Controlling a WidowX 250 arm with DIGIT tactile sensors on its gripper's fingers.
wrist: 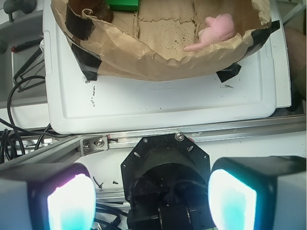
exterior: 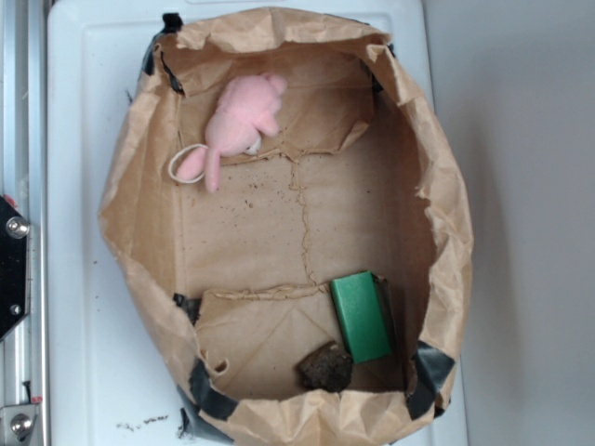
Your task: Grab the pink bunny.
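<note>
**Bunny in far corner of paper-lined tub; gripper wide and empty**

Exterior view, looking down: a brown paper bag [exterior: 446, 214] with its rim rolled outward sat on a white tray [exterior: 84, 139], its corners fixed with black tape [exterior: 212, 395]. The pink bunny [exterior: 238, 125] lay in the upper-left part of the bag's floor, against the back wall, its body angled and its long ears trailing down and left. A white loop tag [exterior: 182, 165] lay just beside the ears, touching them. Dark crumbs speckled the paper near the bunny.

At the opposite end, lower right, the green block [exterior: 362, 317] leaned against the bag's side. The dark brown chunk [exterior: 325, 366] sat just beside the block's lower end (touching or not, I could not tell). Both were well apart from the bunny.

Wrist view: the gripper [wrist: 151, 199] stood well outside the bag, over the metal rail [wrist: 192, 136] that ran along the tray's edge. Its two fingers [wrist: 72, 201] were spread far apart, pads glowing pale cyan, with nothing between them. In this view the bunny [wrist: 216, 29] showed at upper right, just inside the bag's crumpled rim, one ear stretched toward the left. The green block [wrist: 122, 5] and the brown chunk [wrist: 96, 10] showed at the top left, partly cut by the frame edge. Black cables [wrist: 21, 72] lay off the tray's left side.
</note>
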